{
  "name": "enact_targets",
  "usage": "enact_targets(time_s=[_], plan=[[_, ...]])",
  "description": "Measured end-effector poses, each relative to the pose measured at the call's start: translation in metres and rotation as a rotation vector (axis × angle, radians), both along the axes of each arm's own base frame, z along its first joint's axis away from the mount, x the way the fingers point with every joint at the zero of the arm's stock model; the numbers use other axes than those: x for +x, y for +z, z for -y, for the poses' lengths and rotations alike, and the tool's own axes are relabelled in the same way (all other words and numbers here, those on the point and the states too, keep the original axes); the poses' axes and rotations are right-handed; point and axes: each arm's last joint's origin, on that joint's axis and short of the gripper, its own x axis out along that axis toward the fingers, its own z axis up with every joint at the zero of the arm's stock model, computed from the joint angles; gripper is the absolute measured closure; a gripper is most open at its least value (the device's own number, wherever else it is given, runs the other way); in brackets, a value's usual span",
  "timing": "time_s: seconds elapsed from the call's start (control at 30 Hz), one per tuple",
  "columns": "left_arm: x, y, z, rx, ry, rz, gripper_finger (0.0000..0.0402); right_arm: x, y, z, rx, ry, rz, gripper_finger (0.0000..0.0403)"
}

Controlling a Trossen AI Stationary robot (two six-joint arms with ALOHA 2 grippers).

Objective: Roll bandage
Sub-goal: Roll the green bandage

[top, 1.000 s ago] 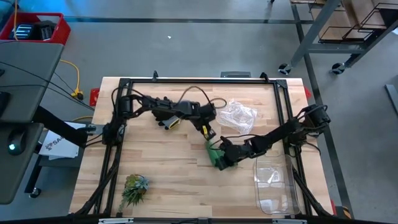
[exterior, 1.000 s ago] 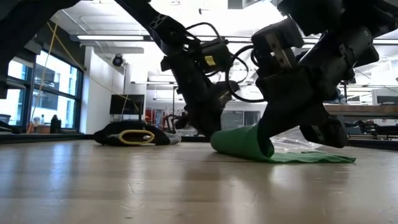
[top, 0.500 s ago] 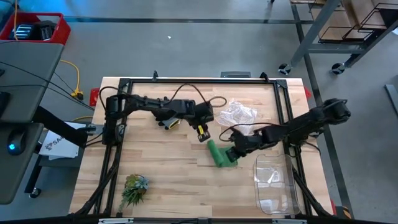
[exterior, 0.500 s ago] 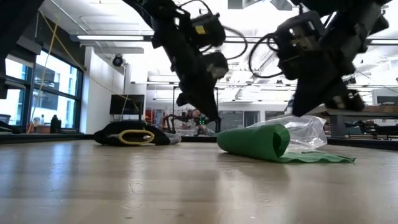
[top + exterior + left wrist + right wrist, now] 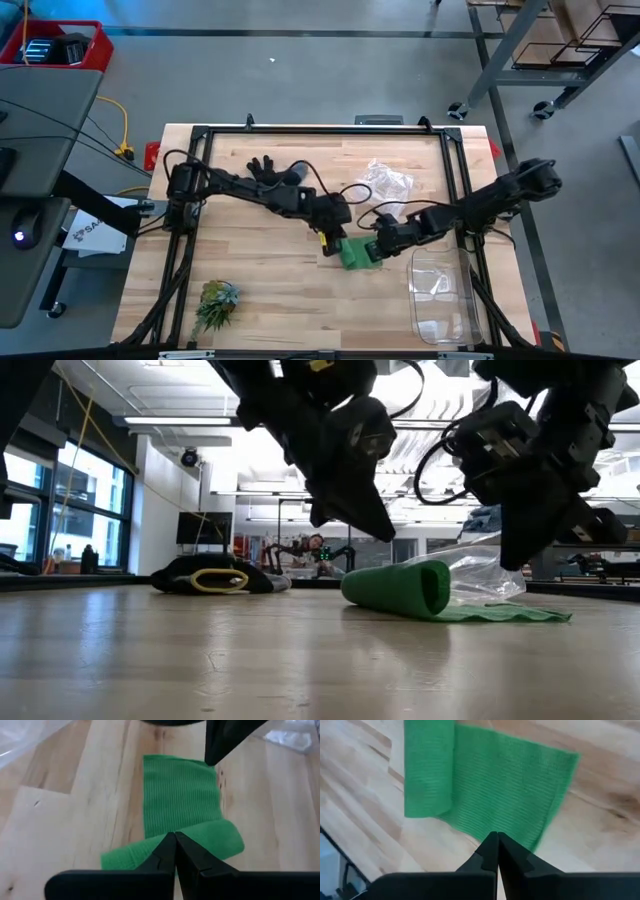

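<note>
While the mid-green ribbed fabric bandage [image 5: 356, 253] lay mostly rolled just right of table centre, a short flat tail [image 5: 520, 790] remained unrolled. In the high view the left gripper [image 5: 331, 240] hovered at the roll's 10 o'clock and the right gripper [image 5: 380, 240] at its 2 o'clock; both had fingers pressed together, holding nothing, clear of the cloth in the low view.

Judgement: step was rolling the last flap. To do it well, the closed tips should have pushed the roll [image 5: 397, 588] evenly from both ends toward the tail, low and slow, so it would not skew or telescope. One tip could pin the tail edge to stop the fabric sliding on the light wooden table [image 5: 260, 280].

Hidden or unclear: the roll's far end and how tight its core was could not be told. In the low view the grippers' tips stood out plainly against the bright background. The crinkled clear plastic bag [image 5: 385, 185] at the roll's 1 o'clock and the clear plastic tray [image 5: 440, 295] at 4 o'clock were hard to outline. The black-and-grey glove [image 5: 268, 167] was partly covered by the left arm. The spiky green plant tuft [image 5: 216, 303] sat at 8 o'clock, well apart.
</note>
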Motion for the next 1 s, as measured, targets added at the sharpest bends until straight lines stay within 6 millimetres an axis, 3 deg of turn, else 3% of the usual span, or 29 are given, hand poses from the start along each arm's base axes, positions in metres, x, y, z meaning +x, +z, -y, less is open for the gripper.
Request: enact_targets(time_s=[0.3, 0.63, 0.87, 1.0], plan=[[0.006, -0.019, 0.005, 0.039, -0.038, -0.014, 0.0401, 0.01, -0.005, -0.003, 0.027, -0.042, 0.052, 0.0403], [0.009, -0.017, 0.004, 0.123, -0.003, 0.033, 0.0401, 0.027, -0.028, -0.005, 0.026, -0.055, 0.076, 0.0403], [0.01, -0.037, 0.027, 0.119, -0.062, -0.015, 0.0401, 0.03, -0.036, -0.003, 0.024, -0.066, 0.064, 0.0403], [0.006, -0.038, 0.041, 0.138, -0.086, -0.04, 0.0401, 0.029, -0.036, -0.002, 0.024, -0.083, 0.051, 0.0403]])
